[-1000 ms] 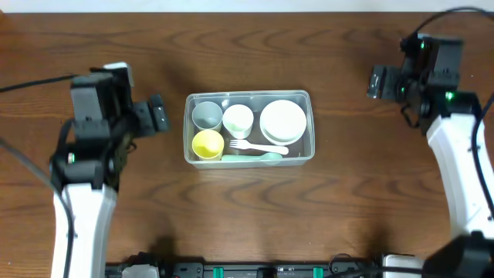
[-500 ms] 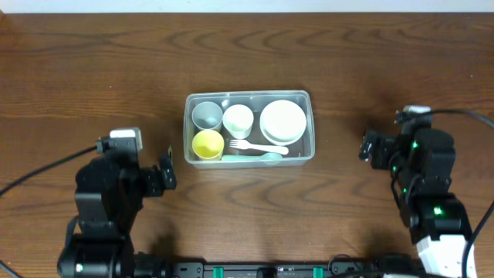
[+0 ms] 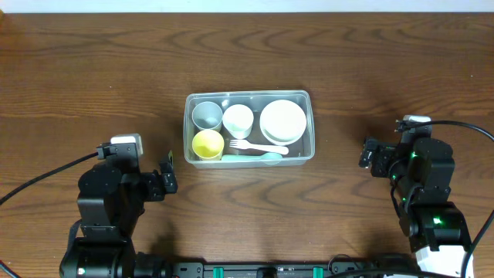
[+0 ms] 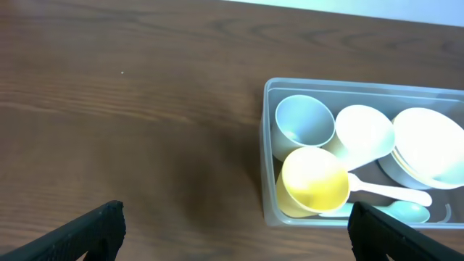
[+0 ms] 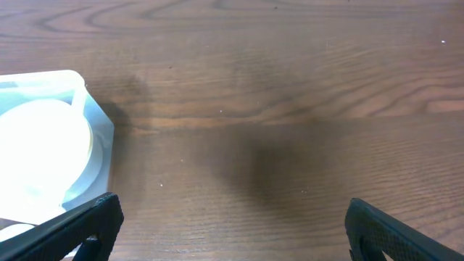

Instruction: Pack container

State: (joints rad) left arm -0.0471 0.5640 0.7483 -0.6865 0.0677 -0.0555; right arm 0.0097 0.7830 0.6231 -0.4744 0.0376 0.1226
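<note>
The clear plastic container [image 3: 249,96] sits at the table's middle. It holds a grey cup [image 3: 206,114], a white cup [image 3: 238,118], a yellow cup [image 3: 208,144], stacked white bowls [image 3: 282,120], a white fork [image 3: 258,147] and a mint spoon [image 3: 262,157]. My left gripper [image 3: 167,181] is open and empty, low and left of the container. My right gripper [image 3: 366,156] is open and empty, to its right. The left wrist view shows the container [image 4: 267,145] ahead of the left gripper [image 4: 233,239]. The right wrist view shows its corner [image 5: 101,130] left of the right gripper [image 5: 232,235].
Brown wooden table [image 3: 100,69] all round the container. Cables trail from both arms at the left and right edges. A dark bar runs along the front edge [image 3: 262,270].
Over the last second both arms drew back from beside the container toward the table's front edge. In the last half second they have barely shifted. The container and its contents have not moved.
</note>
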